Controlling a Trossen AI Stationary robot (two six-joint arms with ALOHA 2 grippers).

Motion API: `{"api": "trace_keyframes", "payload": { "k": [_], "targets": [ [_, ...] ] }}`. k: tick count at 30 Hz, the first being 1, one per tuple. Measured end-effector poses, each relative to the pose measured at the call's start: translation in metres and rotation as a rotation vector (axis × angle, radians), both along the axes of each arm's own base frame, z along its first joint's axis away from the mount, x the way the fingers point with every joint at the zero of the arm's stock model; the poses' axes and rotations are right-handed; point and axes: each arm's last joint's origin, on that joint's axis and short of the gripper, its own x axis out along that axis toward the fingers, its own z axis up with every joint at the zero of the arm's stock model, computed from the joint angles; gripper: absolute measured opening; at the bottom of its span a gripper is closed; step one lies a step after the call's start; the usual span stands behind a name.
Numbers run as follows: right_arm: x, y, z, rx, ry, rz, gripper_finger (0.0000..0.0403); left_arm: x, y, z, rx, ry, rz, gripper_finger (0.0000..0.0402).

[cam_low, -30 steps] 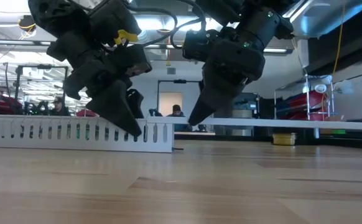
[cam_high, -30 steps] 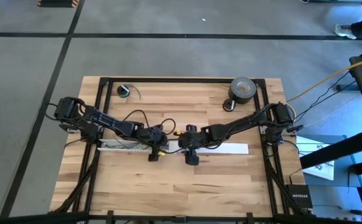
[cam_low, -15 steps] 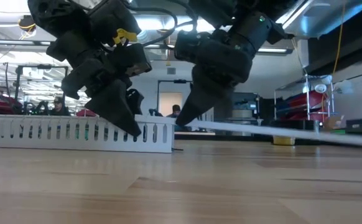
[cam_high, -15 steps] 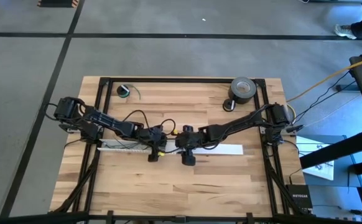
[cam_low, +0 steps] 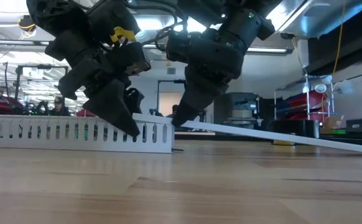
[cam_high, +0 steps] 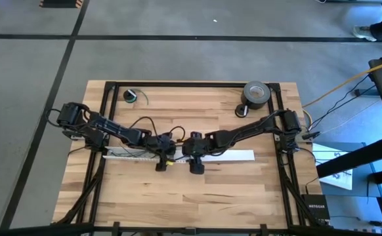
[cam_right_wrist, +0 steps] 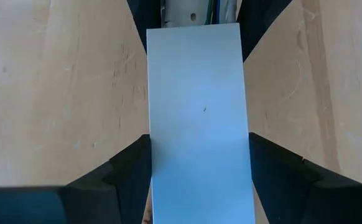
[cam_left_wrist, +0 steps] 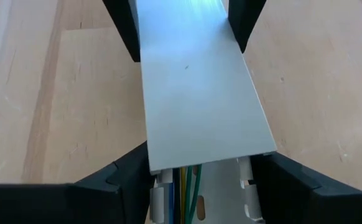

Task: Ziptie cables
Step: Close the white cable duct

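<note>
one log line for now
left pincer: shut on white slotted duct | right pincer: shut on flat white cover strip, tilted | cables: thin wires in duct

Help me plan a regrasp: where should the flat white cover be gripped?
Grip the flat white cover across its narrow width, on the two long edges, from above near its end, as the right gripper does: it is flat, thin and long. The left gripper straddles the slotted duct.

Bright, even light on the table (cam_high: 178, 196) in high view, shadows faint. Low view backlit: ceiling lights (cam_low: 150, 23) glare above the slotted strip (cam_low: 75, 134), arms near-silhouette, foreground tabletop soft. Wrist views: bluish glare on the flat cover (cam_left_wrist: 199, 93), own fingers (cam_left_wrist: 131, 186) blurred.
</note>
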Motion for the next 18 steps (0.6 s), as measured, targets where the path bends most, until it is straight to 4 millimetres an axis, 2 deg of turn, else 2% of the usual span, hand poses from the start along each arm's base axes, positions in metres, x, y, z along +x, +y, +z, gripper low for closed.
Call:
{"api": "trace_keyframes", "payload": {
  "k": [8,15,18],
  "targets": [
    [-0.0006,0.0009,0.0001,0.02,0.014,-0.019,0.0218,-0.0002,-0.0004,-0.0001,-0.005,0.004,0.001,0.0217],
    [0.0021,0.0004,0.0018,0.021,-0.012,-0.029,0.0218,-0.0003,0.0048,-0.001,-0.015,0.015,0.031,0.0282],
    [0.0018,0.0004,0.0016,0.02,-0.009,-0.029,0.0218,-0.0017,0.0054,0.0056,-0.014,0.026,0.031,0.03]
  ]
}}
